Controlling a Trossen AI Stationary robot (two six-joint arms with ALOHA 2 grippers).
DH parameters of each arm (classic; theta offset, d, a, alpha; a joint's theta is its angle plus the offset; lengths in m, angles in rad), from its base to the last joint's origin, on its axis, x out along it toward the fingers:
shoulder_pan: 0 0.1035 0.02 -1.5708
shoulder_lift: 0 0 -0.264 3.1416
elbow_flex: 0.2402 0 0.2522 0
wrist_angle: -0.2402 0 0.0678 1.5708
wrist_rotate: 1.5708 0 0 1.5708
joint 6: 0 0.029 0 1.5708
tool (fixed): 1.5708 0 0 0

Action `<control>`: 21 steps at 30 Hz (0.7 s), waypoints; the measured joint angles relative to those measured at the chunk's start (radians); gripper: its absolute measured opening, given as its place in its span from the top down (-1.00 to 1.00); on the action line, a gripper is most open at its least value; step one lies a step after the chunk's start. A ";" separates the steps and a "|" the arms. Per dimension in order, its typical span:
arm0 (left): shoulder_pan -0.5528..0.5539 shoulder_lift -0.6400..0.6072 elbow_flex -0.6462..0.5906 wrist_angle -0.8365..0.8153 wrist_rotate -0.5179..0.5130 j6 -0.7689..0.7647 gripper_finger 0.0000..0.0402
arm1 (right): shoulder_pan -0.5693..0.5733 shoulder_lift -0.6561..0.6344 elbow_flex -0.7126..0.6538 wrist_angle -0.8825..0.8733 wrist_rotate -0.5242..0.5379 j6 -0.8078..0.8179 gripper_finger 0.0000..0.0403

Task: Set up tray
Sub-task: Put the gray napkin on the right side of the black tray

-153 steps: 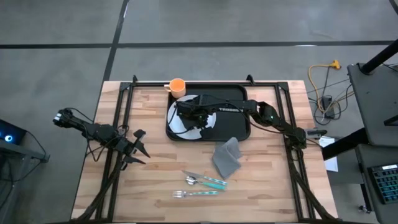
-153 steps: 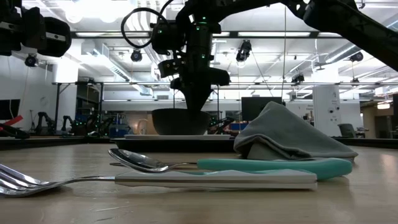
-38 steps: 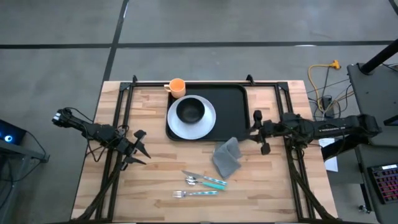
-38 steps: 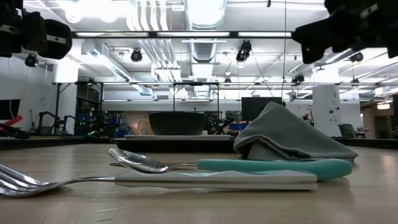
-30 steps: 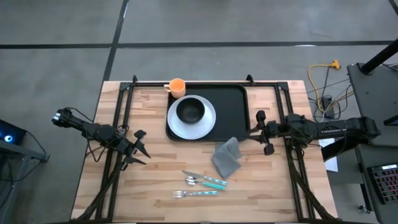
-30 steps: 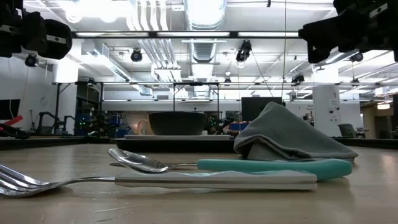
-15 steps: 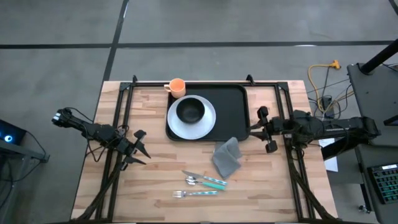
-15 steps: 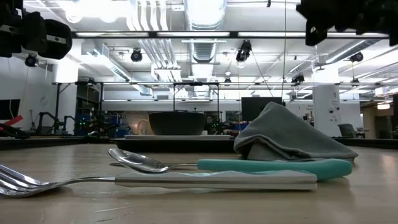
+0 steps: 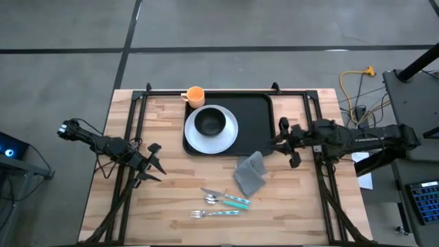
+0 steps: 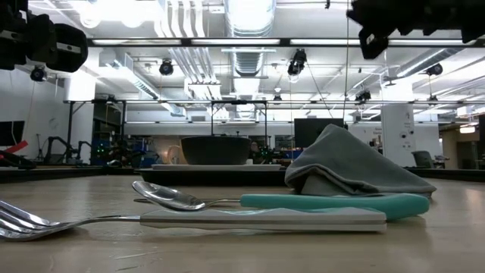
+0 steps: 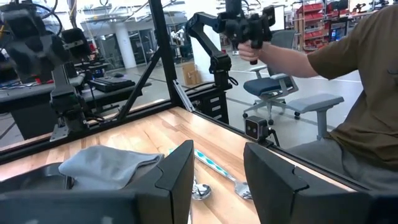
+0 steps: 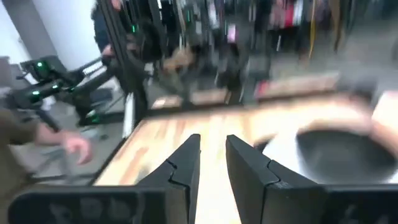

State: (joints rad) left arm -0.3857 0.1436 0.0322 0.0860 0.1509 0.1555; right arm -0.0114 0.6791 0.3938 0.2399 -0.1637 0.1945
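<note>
The black tray [image 9: 257, 120] lies at the table's far middle. On its left half sits a white plate [image 9: 230, 138] with a black bowl [image 9: 210, 121] on it; the bowl [image 10: 217, 149] also shows in the low view. An orange cup [image 9: 195, 95] stands on the tray in its far left corner. A folded grey napkin [image 9: 250, 173] lies just near of the tray. A spoon [image 9: 226, 200] and a fork [image 9: 215, 213] lie nearer still. My right gripper [image 9: 287, 143] hovers open by the tray's right edge, holding nothing. My left gripper [image 9: 153, 162] waits open at the table's left.
Black frame rails [image 9: 137, 116] run along the table's left, right and far sides. A seated person [image 11: 348, 93] holding a control handle shows beyond the table in the left wrist view. Bare wood lies between the left gripper and the cutlery.
My right gripper has risen, climbing to the top of the low view, and in the last half second has shifted slightly toward the table's left, back to the tray's right edge. The plate, bowl, napkin and cutlery have stayed put.
</note>
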 joint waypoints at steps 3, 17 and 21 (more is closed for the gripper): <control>0.000 0.000 0.000 0.000 0.000 0.000 0.39 | 0.006 0.049 0.034 -0.146 -0.008 0.133 0.66; 0.000 0.000 0.000 0.000 0.000 0.000 0.39 | 0.059 0.295 0.153 -0.395 -0.025 0.378 0.66; 0.000 0.000 0.000 0.000 0.000 0.000 0.39 | 0.104 0.354 0.156 -0.378 -0.019 0.407 0.66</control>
State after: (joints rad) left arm -0.3859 0.1436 0.0322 0.0857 0.1509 0.1558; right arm 0.0931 1.0335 0.5495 -0.1382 -0.1830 0.6013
